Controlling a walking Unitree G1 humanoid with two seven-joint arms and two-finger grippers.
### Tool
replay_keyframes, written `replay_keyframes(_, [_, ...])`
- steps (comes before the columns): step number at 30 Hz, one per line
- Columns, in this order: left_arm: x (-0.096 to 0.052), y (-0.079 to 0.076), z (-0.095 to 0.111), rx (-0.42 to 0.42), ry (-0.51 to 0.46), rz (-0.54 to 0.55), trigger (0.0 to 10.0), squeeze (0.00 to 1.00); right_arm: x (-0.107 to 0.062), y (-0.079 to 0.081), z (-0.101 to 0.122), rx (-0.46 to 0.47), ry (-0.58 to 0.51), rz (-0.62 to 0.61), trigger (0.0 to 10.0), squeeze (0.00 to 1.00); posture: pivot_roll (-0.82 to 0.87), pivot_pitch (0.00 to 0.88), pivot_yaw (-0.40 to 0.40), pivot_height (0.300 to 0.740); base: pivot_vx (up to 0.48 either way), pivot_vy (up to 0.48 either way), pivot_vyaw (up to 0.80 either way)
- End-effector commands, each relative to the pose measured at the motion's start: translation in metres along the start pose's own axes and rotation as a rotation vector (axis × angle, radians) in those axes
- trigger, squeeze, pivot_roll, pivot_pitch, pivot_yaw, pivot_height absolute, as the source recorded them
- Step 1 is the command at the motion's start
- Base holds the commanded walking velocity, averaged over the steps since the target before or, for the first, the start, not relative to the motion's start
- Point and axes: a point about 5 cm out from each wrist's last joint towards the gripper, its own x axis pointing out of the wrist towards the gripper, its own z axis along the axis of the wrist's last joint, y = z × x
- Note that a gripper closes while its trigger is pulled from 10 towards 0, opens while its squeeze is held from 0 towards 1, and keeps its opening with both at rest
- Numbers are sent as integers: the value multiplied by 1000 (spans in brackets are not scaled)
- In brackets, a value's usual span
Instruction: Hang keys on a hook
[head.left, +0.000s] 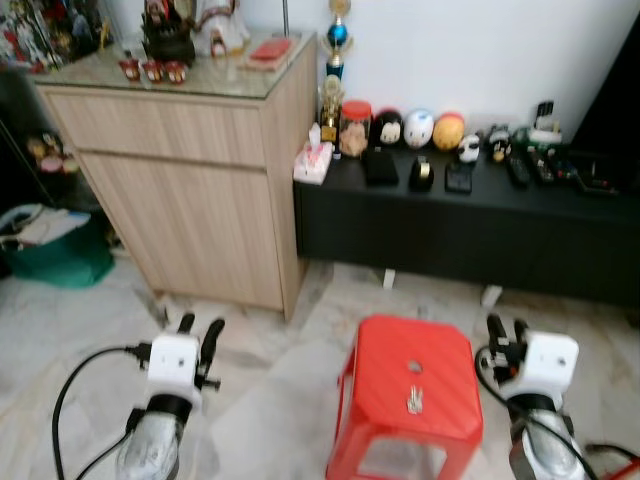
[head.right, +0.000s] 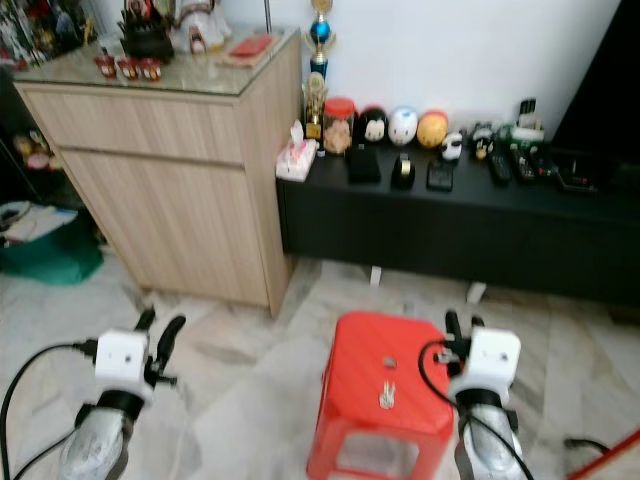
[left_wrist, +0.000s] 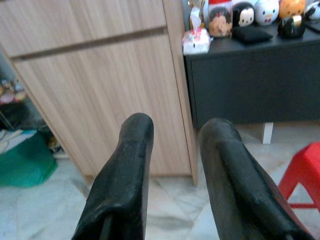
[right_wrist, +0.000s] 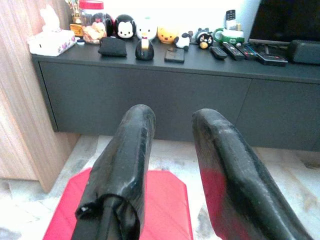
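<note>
1. Keys (head.left: 414, 401) lie flat on the red plastic stool (head.left: 370, 400), just past its centre hole toward six o'clock.
2. Right pincer (head.left: 506, 329) hovers at the stool's three o'clock edge, fingers slightly parted, nothing held.
3. Left pincer (head.left: 199, 332) hangs over the marble floor (head.left: 270, 400) at nine o'clock, also parted and empty.
4. The bunch looks small, light and loose, likely to slide on smooth plastic; pinching the ring seems safest.
5. No hook can be made out yet.
</note>
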Motion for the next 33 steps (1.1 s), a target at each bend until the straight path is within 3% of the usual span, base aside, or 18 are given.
replay_keyframes(1, [-1,1,-1,4,22,11,10000,0,-2,-2,2,0,-11,-7,10000,0,2,0,-21,628,0,0,0])
replay_keyframes(16, [13,4,0,17,41,5,10000,0,-7,-2,-5,-7,30,14,10000,0,-13,0,-2,628,0,0,0])
replay_keyframes(33, [11,-1,-5,-20,59,4,10000,0,-8,-2,-12,-4,73,46,10000,0,-15,0,-13,628,29,0,0])
